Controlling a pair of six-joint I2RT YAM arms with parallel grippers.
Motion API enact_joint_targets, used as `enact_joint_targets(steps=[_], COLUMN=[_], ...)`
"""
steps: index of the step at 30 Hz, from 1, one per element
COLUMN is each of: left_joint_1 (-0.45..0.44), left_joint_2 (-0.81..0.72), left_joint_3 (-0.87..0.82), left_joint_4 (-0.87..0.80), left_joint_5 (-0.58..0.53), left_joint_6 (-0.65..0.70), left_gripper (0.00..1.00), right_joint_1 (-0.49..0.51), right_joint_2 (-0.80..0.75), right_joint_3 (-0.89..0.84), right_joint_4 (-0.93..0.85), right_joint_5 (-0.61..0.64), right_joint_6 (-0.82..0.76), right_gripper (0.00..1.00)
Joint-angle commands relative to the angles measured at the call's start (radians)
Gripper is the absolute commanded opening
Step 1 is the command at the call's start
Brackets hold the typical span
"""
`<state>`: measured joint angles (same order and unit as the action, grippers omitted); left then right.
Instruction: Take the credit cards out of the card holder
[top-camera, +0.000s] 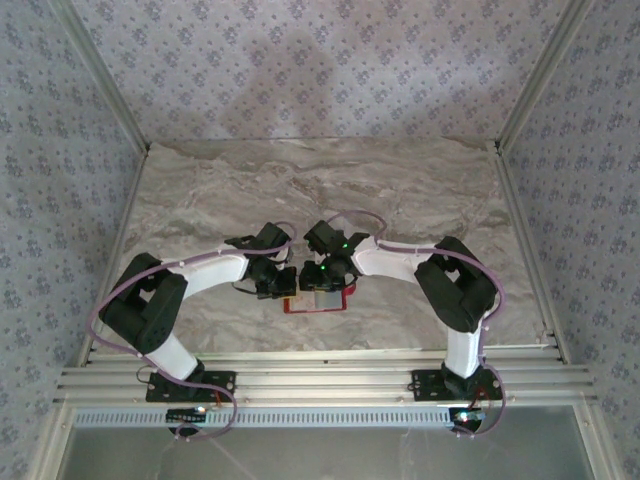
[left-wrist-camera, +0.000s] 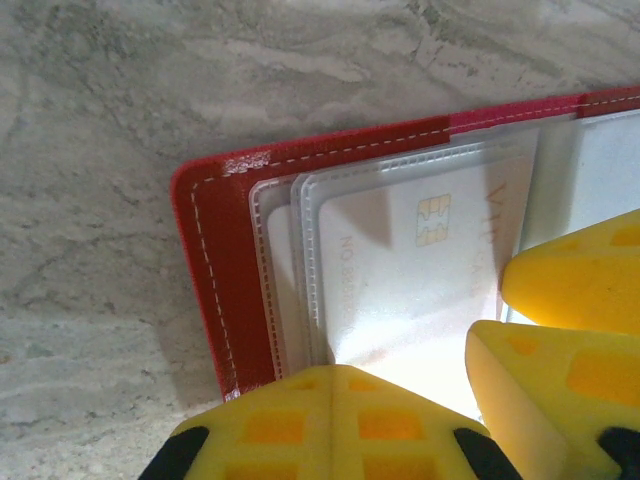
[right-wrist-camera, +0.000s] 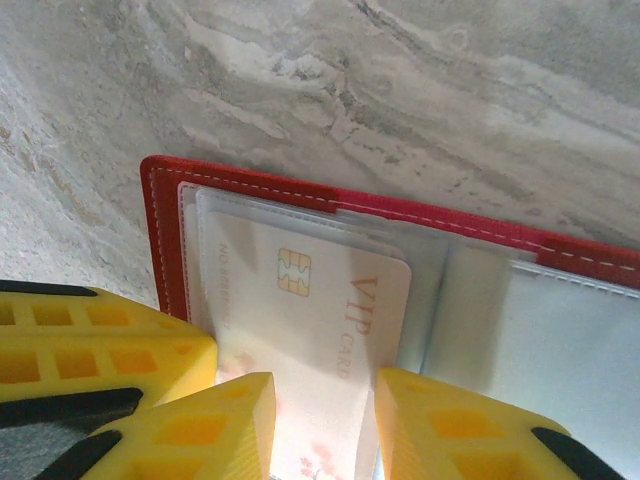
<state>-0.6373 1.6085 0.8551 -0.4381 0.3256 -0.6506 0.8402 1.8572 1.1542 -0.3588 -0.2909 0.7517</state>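
Near the middle of the table's (top-camera: 420, 190) near edge, the left hand (left-wrist-camera: 335, 400), closed, presses the open holder's (left-wrist-camera: 215, 260) left side, likely pinning it. Right hand (right-wrist-camera: 325, 390), jaws partly apart, straddles a pocketed card (right-wrist-camera: 330, 310), apparently to draw it out.
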Motion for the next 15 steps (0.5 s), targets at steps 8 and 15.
enact_joint_targets(steps=[8, 15], left_joint_1=[-0.005, -0.004], left_joint_2=[0.002, -0.002], left_joint_3=[0.009, 0.01], left_joint_4=[-0.042, -0.047], left_joint_5=[-0.028, -0.031], left_joint_6=[0.017, 0.017], left_gripper=[0.0, 0.0], right_joint_1=[0.01, 0.007], right_joint_2=[0.015, 0.033], right_joint_3=[-0.004, -0.004], right_joint_4=[0.047, 0.007], right_joint_5=[-0.047, -0.015], right_joint_6=[0.017, 0.01], right_gripper=[0.33, 0.33])
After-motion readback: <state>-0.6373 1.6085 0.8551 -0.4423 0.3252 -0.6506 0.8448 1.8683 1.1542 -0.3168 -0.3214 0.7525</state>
